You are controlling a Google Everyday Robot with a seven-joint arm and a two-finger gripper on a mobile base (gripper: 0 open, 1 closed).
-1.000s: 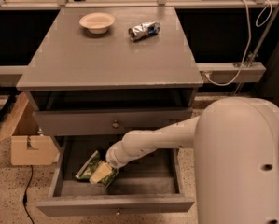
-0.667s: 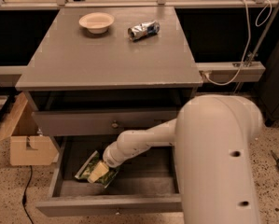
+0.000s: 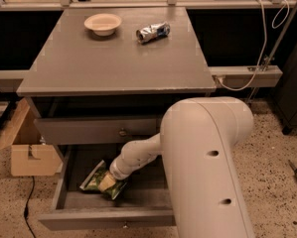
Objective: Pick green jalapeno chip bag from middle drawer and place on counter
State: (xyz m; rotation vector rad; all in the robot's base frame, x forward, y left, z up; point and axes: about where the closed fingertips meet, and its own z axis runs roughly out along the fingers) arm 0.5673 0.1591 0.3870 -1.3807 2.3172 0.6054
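Pincer (image 3: 108, 181) same spot on bag (image 3: 92, 180), mid drawer (image 3: 98, 218); elbow (image 3: 207, 133) further left

Lab: terrazzo floor (image 3: 282, 192), cables (image 3: 263, 33); jaws in drawer (image 3: 106, 218).

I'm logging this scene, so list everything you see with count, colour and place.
counter: one, grey, centre, above the drawers
bowl: one, cream, back left of the counter
can: one, silver and blue, on the counter right of the bowl
upper drawer front: one, grey with brass knob, shut under the counter
middle drawer: one, grey, pulled open below
green jalapeno chip bag: one, green, left on the drawer floor
cardboard box: one, brown, floor at left
cable: one, white, right of the counter
arm: one, white, foreground, reaching into the middle drawer
end effector: one, pale, at the chip bag in the middle drawer
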